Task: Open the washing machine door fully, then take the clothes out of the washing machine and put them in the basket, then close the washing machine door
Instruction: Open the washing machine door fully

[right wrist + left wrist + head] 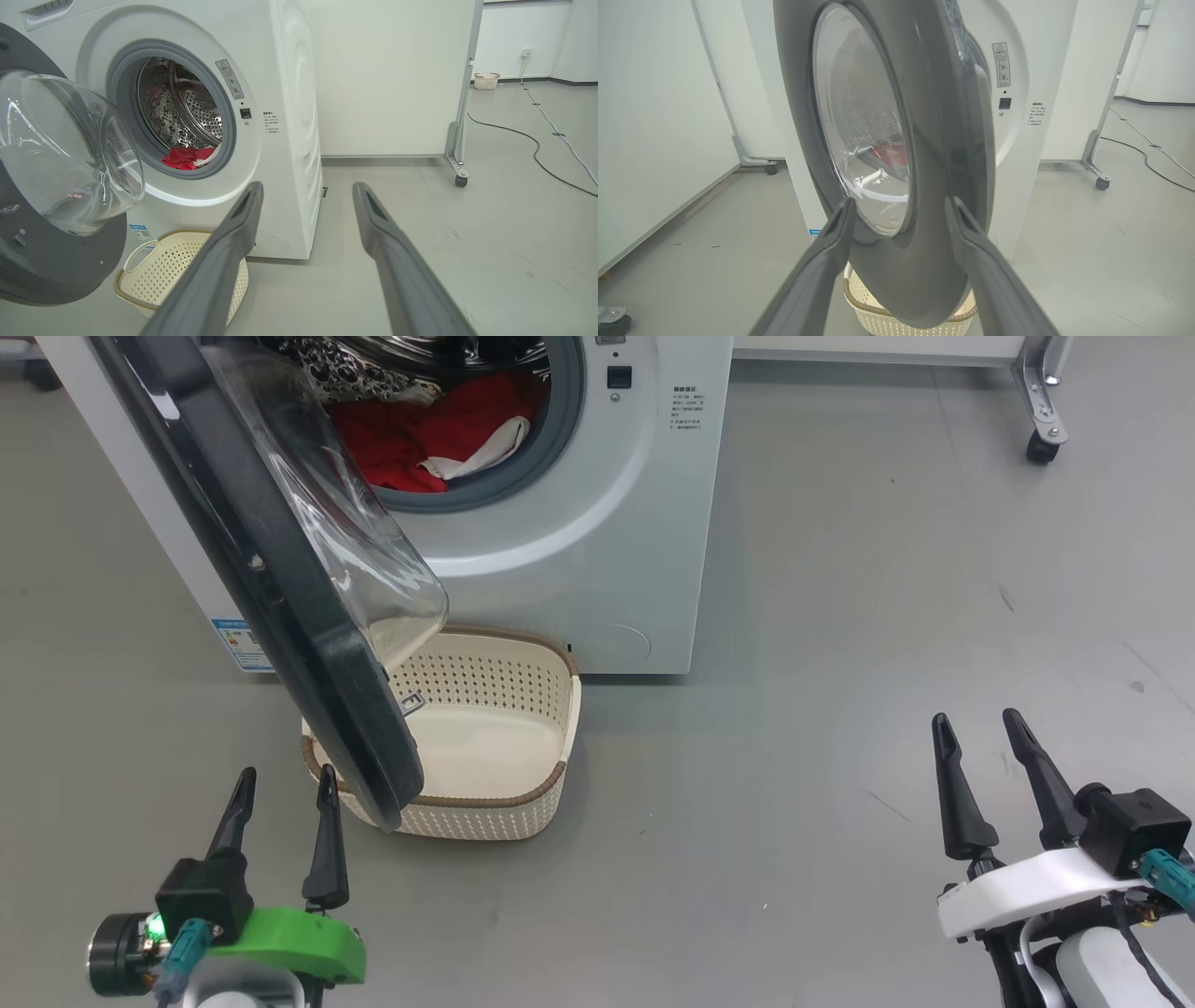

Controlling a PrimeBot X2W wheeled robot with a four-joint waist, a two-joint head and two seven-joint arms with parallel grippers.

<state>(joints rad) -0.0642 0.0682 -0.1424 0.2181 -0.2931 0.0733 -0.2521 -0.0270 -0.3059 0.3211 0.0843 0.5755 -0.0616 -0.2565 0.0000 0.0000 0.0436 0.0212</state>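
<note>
Clothes lie inside the washing machine; the door stands partly open over the basket. Left gripper and right gripper hover with fingers apart, empty.

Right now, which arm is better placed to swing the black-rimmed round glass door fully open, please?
Likely left: the open left gripper faces the nearby black-rimmed round glass door; the open right gripper hangs far aside.

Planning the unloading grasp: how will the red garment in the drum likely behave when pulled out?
The red garment lies crumpled in folds, so it is probably floppy and will drape rather than lift whole. It looks like thin fabric, likely light. It sits low behind the grey seal, so a trailing end may drag there.
</note>
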